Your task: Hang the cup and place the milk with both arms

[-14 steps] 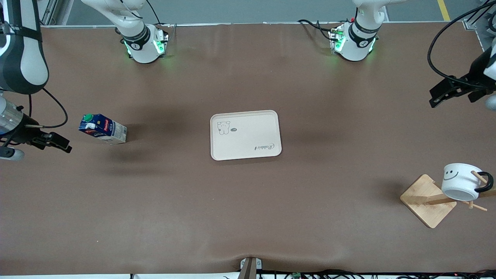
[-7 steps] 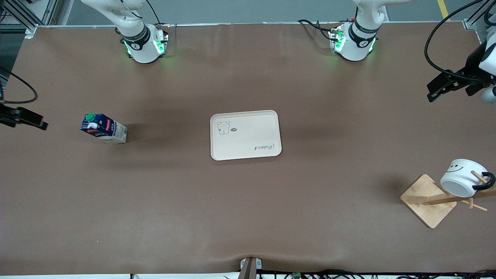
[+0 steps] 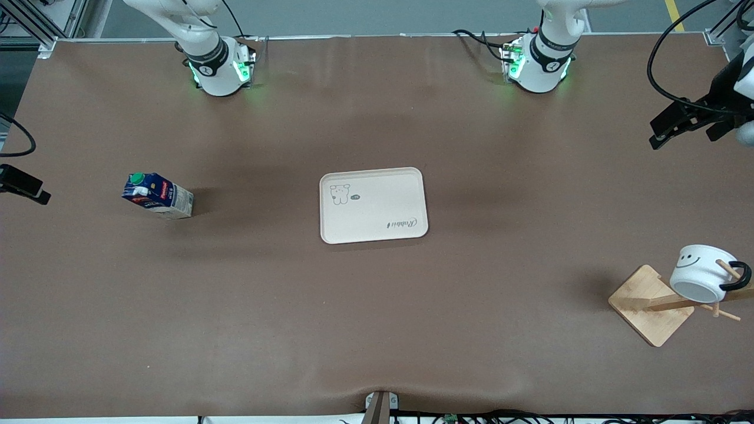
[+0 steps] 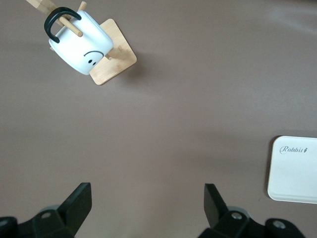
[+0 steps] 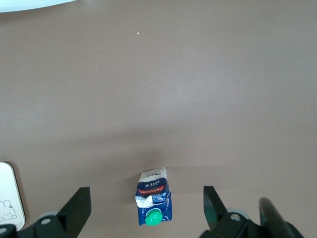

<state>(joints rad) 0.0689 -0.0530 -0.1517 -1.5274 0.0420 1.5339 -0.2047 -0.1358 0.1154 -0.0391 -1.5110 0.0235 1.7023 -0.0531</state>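
The milk (image 3: 157,195) is a small blue carton with a green cap, standing on the table toward the right arm's end; it also shows in the right wrist view (image 5: 154,202). My right gripper (image 5: 146,204) is open and empty, high over the milk; in the front view (image 3: 26,185) it is at the picture's edge. The cup (image 3: 704,274), white with a smiley face, hangs by its black handle on a peg of the wooden rack (image 3: 651,305); the left wrist view shows it too (image 4: 81,42). My left gripper (image 3: 662,132) is open and empty, up in the air over bare table (image 4: 147,201).
A cream tray (image 3: 373,205) with a rabbit drawing lies at the table's middle, with nothing on it; it shows at the edge of the left wrist view (image 4: 293,168) and of the right wrist view (image 5: 10,203). The brown table surface spreads around it.
My right arm has pulled away from the milk toward the table's end and to the edge of the front view. The cup has rocked slightly on its peg. My left gripper has shifted a little.
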